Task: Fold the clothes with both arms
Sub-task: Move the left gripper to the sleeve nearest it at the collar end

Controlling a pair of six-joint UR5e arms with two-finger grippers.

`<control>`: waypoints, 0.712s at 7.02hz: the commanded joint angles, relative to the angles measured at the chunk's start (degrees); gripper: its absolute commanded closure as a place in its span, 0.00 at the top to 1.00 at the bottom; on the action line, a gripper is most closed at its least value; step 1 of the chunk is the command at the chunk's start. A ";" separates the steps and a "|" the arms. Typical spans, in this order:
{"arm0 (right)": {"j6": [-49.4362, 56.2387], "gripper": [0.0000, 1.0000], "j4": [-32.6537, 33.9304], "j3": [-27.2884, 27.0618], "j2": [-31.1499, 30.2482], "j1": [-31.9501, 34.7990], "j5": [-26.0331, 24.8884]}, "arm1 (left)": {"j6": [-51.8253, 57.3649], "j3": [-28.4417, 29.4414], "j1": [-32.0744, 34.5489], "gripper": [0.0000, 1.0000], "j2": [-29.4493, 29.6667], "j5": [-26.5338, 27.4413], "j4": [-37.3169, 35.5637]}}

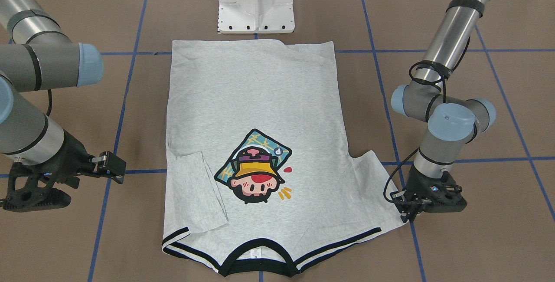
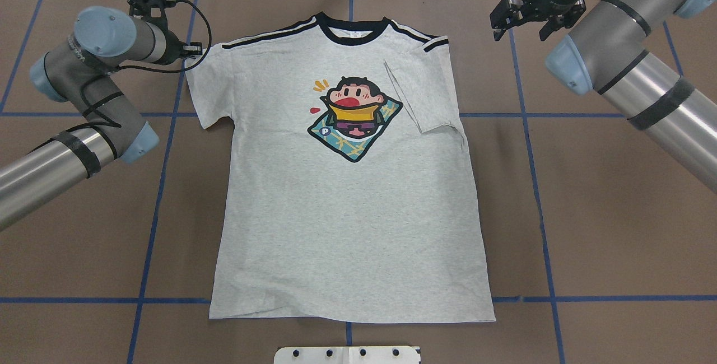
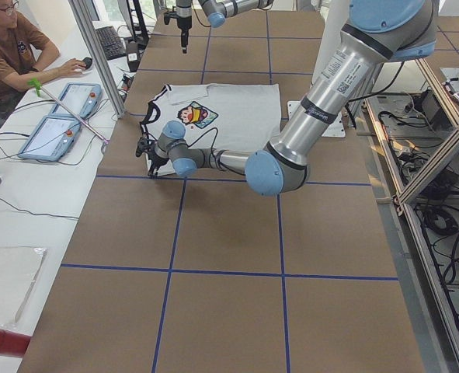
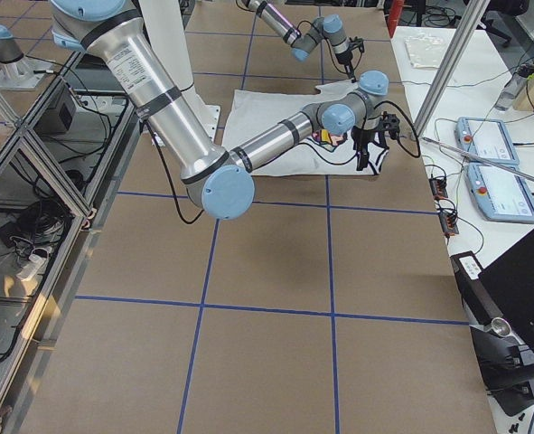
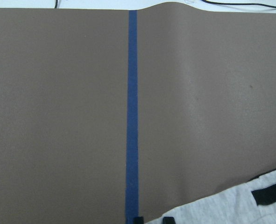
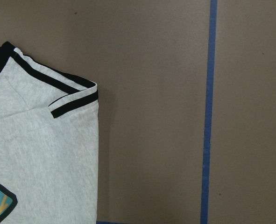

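Table carrying the T-shirt, flat and print up, right sleeve folded inward. Right gripper, fingers spread, hangs just beyond the shirt's right shoulder. Left gripper sits at the shirt's left sleeve hem, tips narrowly parted. Whether the left tips pinch cloth cannot be told — a shallow bite would likely slip or drag the shirt askew.

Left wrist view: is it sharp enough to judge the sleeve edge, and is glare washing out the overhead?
Left wrist view: evenly lit, slightly soft, T-shirt sleeve edge readable at bottom right; overhead exterior: flat light, no glare, shirt detail clear.
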State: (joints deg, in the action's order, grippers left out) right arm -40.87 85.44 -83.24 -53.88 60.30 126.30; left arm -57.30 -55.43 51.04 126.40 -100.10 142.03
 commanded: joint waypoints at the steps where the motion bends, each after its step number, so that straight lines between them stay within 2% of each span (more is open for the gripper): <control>1: 0.00 1.00 -0.01 0.01 0.00 0.00 0.00 | -0.52 -0.46 0.03 0.02 0.07 -0.01 -0.09; 4: 0.35 1.00 -0.01 0.10 -0.26 0.00 0.00 | -0.53 -2.73 -0.06 0.00 0.07 -0.36 -1.31; 5: 0.35 1.00 -0.01 0.10 -0.26 0.00 0.00 | -0.62 -5.19 0.03 0.00 0.07 -0.45 -4.71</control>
State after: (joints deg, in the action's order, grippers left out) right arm -40.59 85.45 -83.16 -54.07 60.29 126.30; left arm -57.85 -58.18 51.01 126.44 -100.36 140.25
